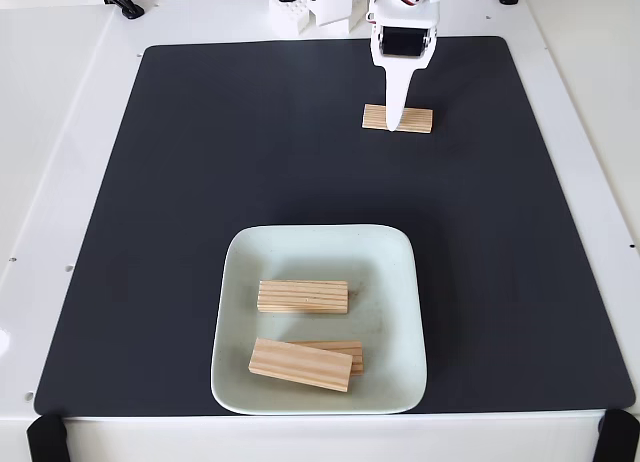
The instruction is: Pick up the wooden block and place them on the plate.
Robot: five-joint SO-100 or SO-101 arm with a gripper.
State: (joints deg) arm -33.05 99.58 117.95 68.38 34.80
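My hand (pixel 396 122) hangs over a wooden block (pixel 397 118) on the black mat (pixel 180 182); I cannot tell its spread. Three blocks lie on the plate (pixel 395 282).

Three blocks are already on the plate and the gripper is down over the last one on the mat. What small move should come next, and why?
Probably close the fingers on the block and then lift. The gripper sits right at its middle, the block lies flat on the black mat, and the plate with the other three waits nearer the camera. Whether the fingers already pinch it cannot be told from this angle.
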